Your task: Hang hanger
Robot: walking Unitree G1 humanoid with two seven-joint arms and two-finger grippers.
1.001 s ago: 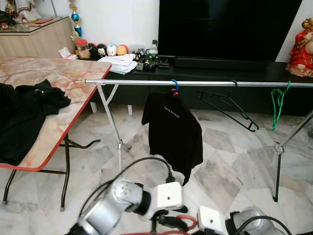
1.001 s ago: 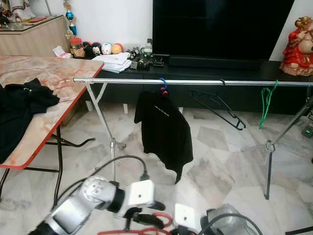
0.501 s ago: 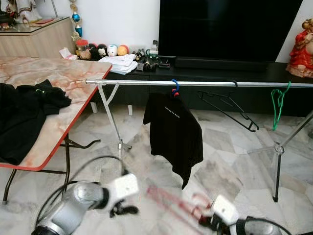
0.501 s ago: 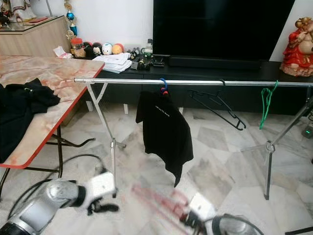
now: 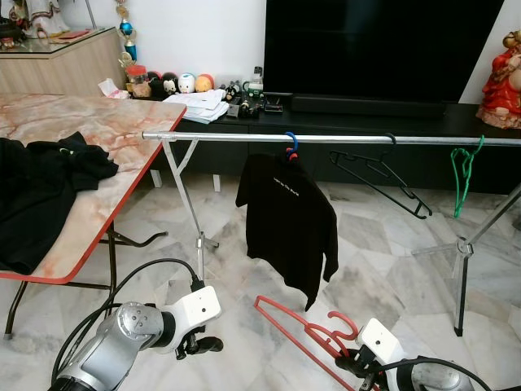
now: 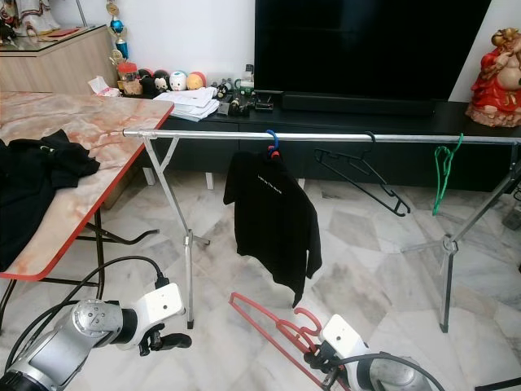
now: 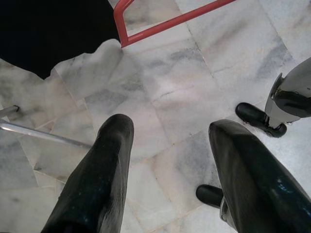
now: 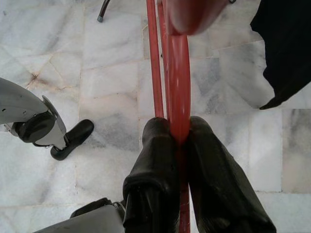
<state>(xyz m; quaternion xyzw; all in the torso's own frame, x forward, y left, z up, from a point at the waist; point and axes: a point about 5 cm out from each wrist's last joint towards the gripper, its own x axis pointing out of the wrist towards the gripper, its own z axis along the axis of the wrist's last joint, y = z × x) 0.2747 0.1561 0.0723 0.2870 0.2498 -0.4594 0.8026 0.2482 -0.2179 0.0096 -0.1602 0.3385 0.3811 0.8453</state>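
A red hanger is clamped between the fingers of the right end effector, low over the marble floor; its long axis runs up-left, hook nearest the wrist. The left end effector is held apart, empty.

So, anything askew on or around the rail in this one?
Yes. The black hanger hangs tilted, one end dipping low. The black shirt sits lopsided on its hanger. More black clothes lie heaped on the table. The right gripper holds the red hanger.
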